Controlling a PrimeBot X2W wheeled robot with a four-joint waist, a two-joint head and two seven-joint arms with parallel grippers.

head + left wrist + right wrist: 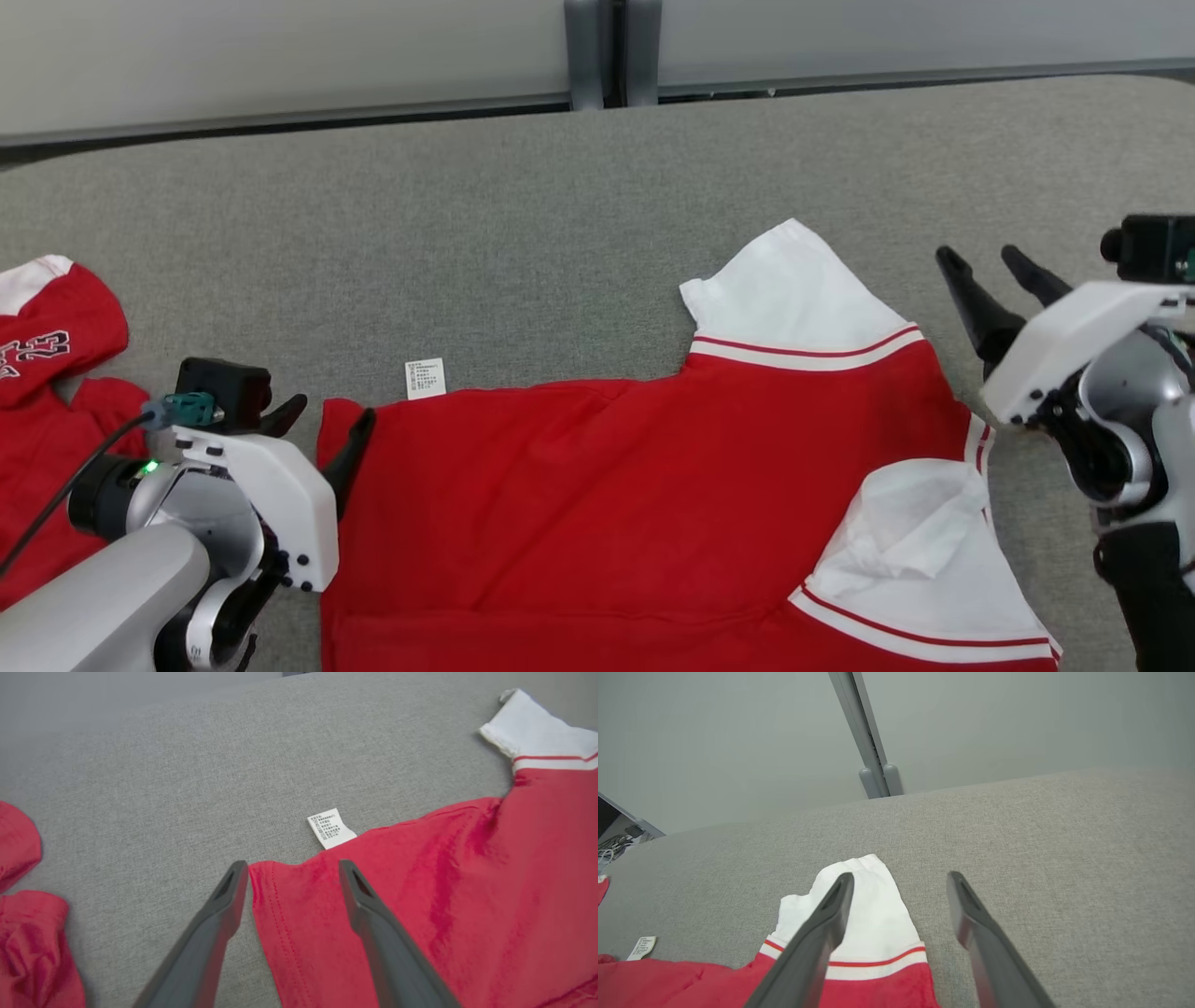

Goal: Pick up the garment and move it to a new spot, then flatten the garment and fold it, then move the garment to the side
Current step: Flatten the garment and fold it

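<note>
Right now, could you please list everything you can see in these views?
red garment: one, red with two white sleeves, spread across the table.
care label: one, white, at the garment's far edge.
second red garment: one, red with white print, crumpled at the table's left.
table: one, grey fabric surface.
post: one, grey, upright behind the table.
left gripper: one, white, dark fingers open astride the garment's left corner.
right gripper: one, white, dark fingers open, right of the garment.
</note>
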